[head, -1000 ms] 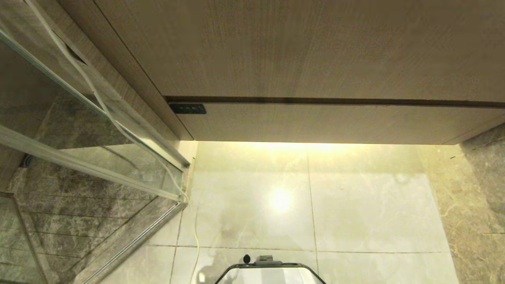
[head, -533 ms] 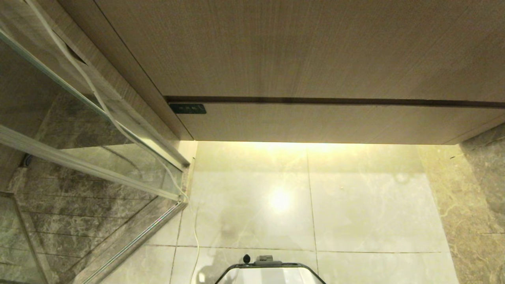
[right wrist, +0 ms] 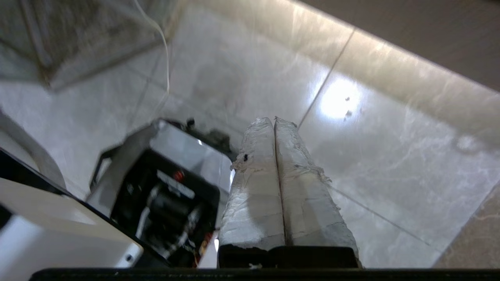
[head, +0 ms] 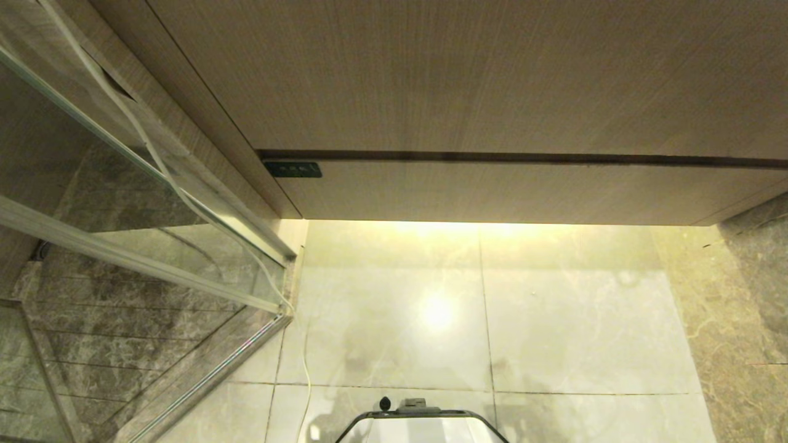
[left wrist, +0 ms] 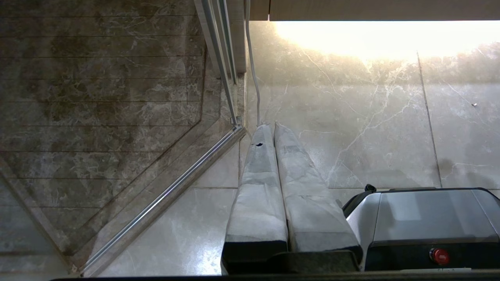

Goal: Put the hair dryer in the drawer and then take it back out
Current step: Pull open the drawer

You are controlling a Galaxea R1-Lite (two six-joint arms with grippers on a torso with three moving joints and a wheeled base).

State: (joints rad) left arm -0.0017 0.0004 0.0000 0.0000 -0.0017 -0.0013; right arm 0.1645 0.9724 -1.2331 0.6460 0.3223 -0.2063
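Looking down from the head camera, the drawer (head: 511, 191) is seen pushed fully in, its flat wood-grain front sitting flush under the taller wood panel (head: 468, 74) at 12 o'clock. A small dark plate (head: 293, 169) is fixed at the drawer front's 9 o'clock end. No hair dryer can be spotted in any view, so where it sits can't be told from these shots.

A warm strip of light is thrown onto the pale marble floor (head: 554, 320) just below the cabinet. At 9 o'clock a glass shower screen (head: 123, 203) with metal rails is seen, and a thin white cord (head: 154, 154) is draped down along it to the floor. The robot's base (head: 418, 424) peeks in at 6 o'clock.

Neither arm is caught by the head camera. In the left wrist view, the left tool (left wrist: 269, 127) is pressed together, with its wrapped fingers (left wrist: 258, 175) side by side, nothing between them, pointed at the floor near the screen's corner. In the right wrist view, the right tool (right wrist: 273, 120) is likewise closed up tight and empty, angled over the floor with the base (right wrist: 164, 183) off at 8 o'clock.
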